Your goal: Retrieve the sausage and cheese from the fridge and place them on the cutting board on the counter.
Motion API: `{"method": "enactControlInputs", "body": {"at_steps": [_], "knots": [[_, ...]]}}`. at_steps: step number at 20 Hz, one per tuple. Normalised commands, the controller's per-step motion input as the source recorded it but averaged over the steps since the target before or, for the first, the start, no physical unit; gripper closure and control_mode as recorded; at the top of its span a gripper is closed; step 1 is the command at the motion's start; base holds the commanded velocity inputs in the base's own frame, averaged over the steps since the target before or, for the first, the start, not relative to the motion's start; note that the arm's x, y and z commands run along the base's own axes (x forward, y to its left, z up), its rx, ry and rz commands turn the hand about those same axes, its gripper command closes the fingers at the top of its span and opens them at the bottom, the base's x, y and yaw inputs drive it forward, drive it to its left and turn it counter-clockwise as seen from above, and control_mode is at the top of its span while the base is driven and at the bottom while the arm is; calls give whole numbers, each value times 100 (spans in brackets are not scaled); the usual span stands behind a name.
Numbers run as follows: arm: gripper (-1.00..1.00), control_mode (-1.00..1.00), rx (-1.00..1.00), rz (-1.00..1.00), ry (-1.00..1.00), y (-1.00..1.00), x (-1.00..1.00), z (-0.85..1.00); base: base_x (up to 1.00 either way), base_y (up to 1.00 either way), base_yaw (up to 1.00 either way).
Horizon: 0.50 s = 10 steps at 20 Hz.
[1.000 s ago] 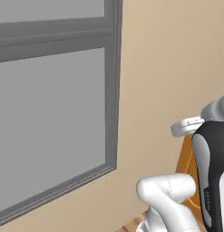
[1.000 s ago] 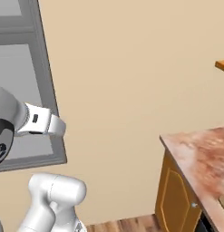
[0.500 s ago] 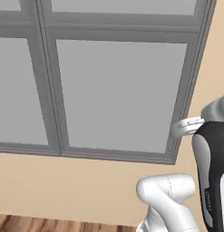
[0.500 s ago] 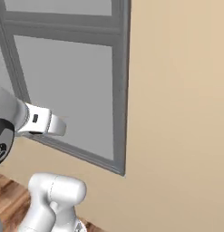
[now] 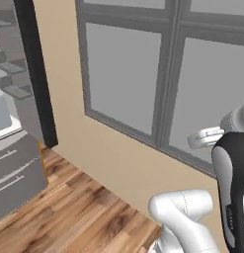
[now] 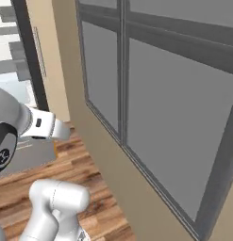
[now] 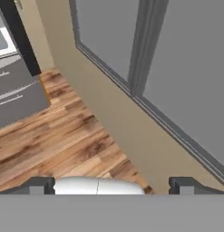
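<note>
Currently none of the sausage, cheese, cutting board or counter can be made out from the robot's cameras, so where they are lying cannot be told. At the far left of the left base view, a grey unit with horizontal bar handles [image 5: 15, 173] is standing on the brown wooden plank floor [image 5: 79, 207], with pale shelves [image 5: 12, 79] showing above it beyond a dark vertical frame [image 5: 34, 74]; whether this is the fridge cannot be told.

Closer in, the two-finger gripper [image 7: 111, 185] is pointing down toward the floor, its dark fingertips [image 7: 186, 185] sitting wide apart at the bottom of the hand view with nothing between them. A beige wall [image 5: 108, 153] is running diagonally beside the floor, carrying a large grey-framed window with grey panes [image 5: 123, 74]. The white arm [image 6: 40, 124] is rising in front of that wall in the left base view.
</note>
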Motion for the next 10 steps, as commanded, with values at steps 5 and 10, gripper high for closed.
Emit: {"method": "enactControlInputs", "body": {"at_steps": [5,10], "knots": [[-100,100,0,0,0,0,0,0,-3,85,84],[-100,100,0,0,0,0,0,0,19,65,68]]}}
